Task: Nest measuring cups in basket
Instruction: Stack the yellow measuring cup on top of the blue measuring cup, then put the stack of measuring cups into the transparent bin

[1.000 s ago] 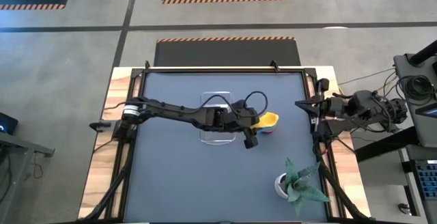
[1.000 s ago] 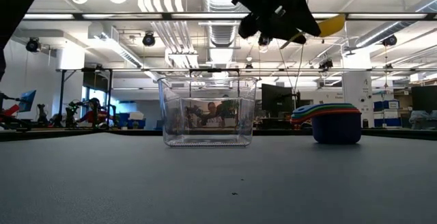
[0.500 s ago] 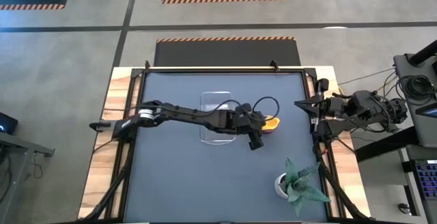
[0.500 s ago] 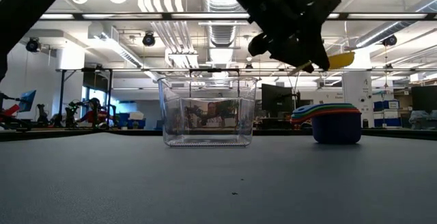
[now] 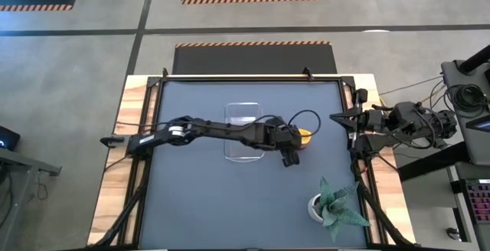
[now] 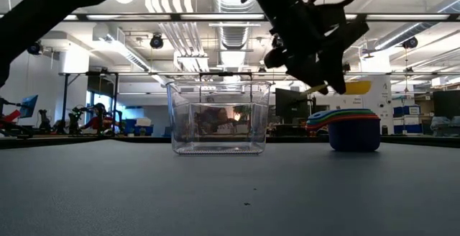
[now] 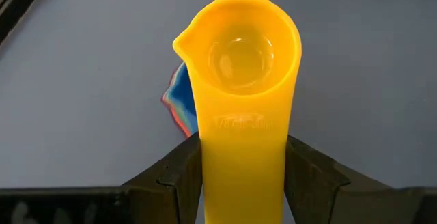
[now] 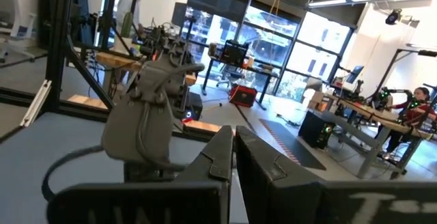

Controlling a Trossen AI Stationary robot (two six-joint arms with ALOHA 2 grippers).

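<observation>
My left gripper [image 5: 296, 138] hangs over the table's middle right, shut on the yellow measuring cup [image 7: 242, 67], which shows above the table in the low view [image 6: 358, 87]. Just below and beside it stands the stack of nested cups [image 6: 354, 129], blue at the bottom with red, orange and green rims; its blue and red edges [image 7: 179, 104] peek out under the yellow cup. The clear basket [image 5: 245, 132] rests on its base on the table, to the left of the stack [image 6: 218, 117]. My right gripper [image 8: 234, 149] is shut, parked at the table's right edge. My left gripper pinches the yellow cup's flat handle [image 7: 242, 159] between its two fingers [image 7: 179, 176], one on each side edge. The fingers lie along the handle. The cup is lifted clear, bowl pointing away from the gripper and open side up, over the stack of cups.
A white pot with a green plant [image 5: 333, 201] stands near the table's near right corner. The right arm [image 5: 398, 125] sits beyond the right edge. Open dark table surface lies in front of the basket and to its left.
My left gripper has moved down and slightly toward the table's right edge, toward the stack of cups, carrying the yellow cup from high above the basket's rim level down to just above the stack. It has stayed shut on the handle.
</observation>
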